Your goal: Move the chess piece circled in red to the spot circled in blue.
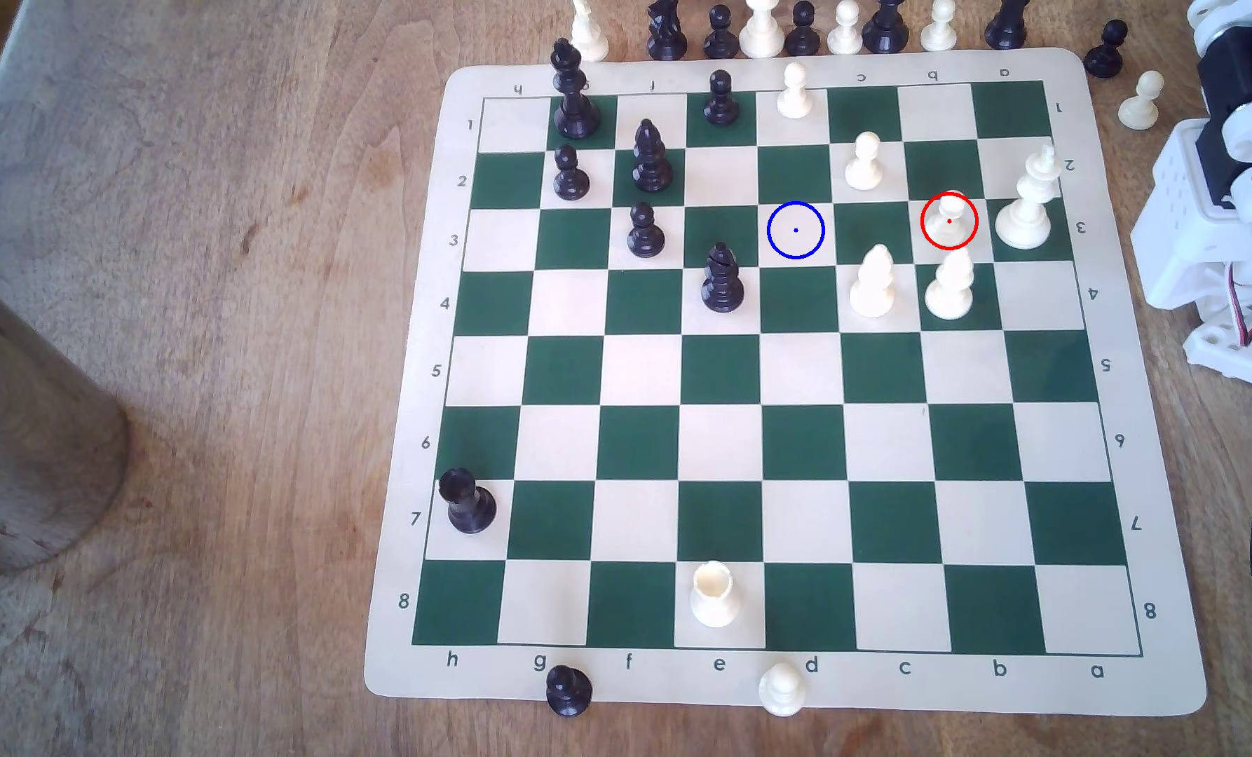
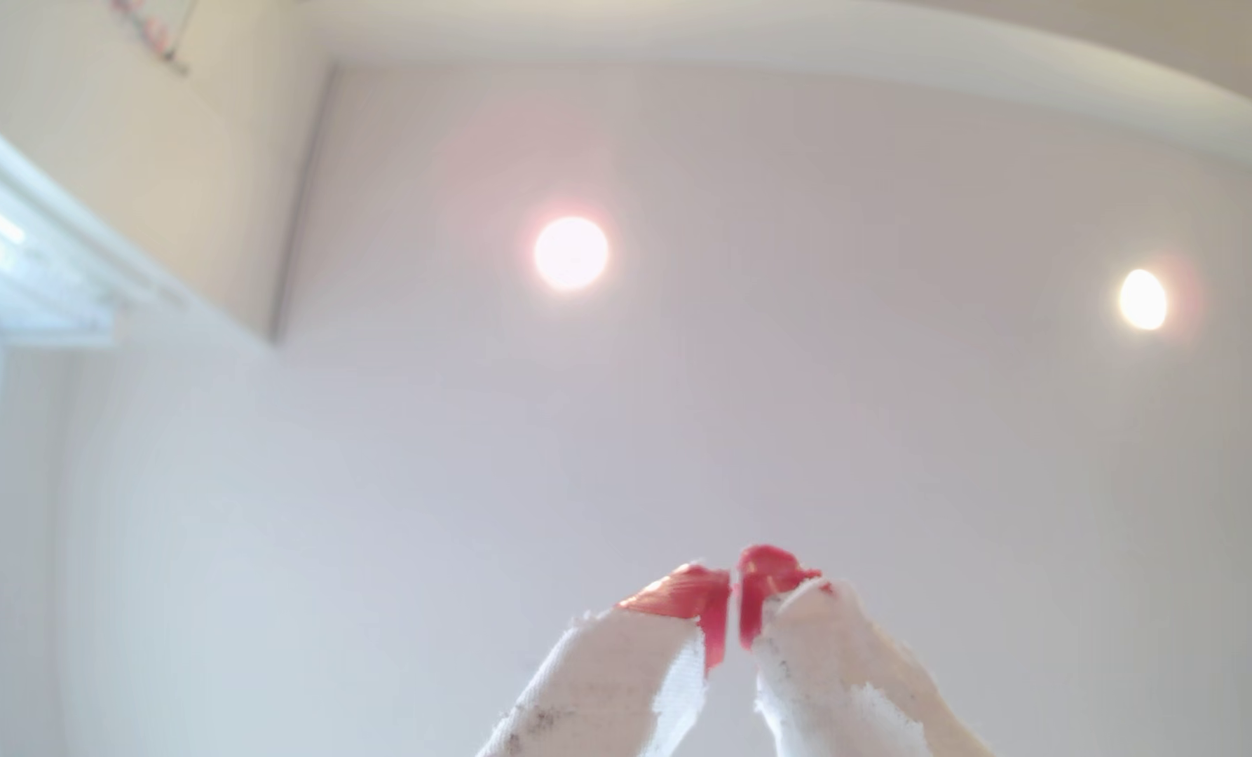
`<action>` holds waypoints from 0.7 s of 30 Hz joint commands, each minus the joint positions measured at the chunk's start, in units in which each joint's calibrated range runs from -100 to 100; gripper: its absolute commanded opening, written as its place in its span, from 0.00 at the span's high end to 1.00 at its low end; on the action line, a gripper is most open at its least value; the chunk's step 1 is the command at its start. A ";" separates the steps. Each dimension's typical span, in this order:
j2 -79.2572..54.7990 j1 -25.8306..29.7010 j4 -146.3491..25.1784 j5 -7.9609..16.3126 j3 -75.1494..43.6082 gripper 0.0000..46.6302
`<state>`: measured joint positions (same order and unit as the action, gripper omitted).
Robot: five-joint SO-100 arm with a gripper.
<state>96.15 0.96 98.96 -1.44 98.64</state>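
- Surface first: a worn brown wooden table [image 1: 208, 364] with a roll-up chess mat [image 1: 769, 684] on it, green and cream squares, letters and numbers round the border.
- At the exterior view's left edge there's a blurry brownish cylinder [image 1: 26, 437] standing on the wood, can't tell what it is.
- A row of spare pieces, black and cream, stands off the mat along the far edge, and a black pawn [image 1: 568, 690] plus a cream pawn [image 1: 781, 688] sit on the near border.
- The pawn circled in red [image 1: 949, 218] stands upright on a cream square in row 3, column b, just beside the tall cream crowned piece [image 1: 1027, 200] to the exterior view's right.
- Two cream bishops [image 1: 872, 284] sit in the row just nearer the camera.
- The blue-ringed spot [image 1: 796, 230] is a bare cream square in the same row, two columns toward the exterior view's left, with one green square between.
- The white arm [image 1: 1235, 167] is bunched up off the mat at the exterior view's right, wires showing, well apart from the pawn.
- The wrist view gives the room instead: pale ceiling [image 2: 681, 437], round ceiling lights [image 2: 571, 253], a window frame at one side.
- That's also where the gripper [image 2: 734, 604] shows: white fingers [image 2: 608, 691] with red tips, pointed at the ceiling, tips pressed nearly together with just a sliver between and nothing held.
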 commanded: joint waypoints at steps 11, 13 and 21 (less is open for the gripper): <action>-0.39 -3.89 -60.63 -0.10 -22.94 1.00; -0.39 -5.38 -70.63 0.10 -26.30 1.00; -0.48 -10.70 -109.20 0.24 -33.73 1.00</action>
<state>95.89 -7.15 7.81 -1.49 72.25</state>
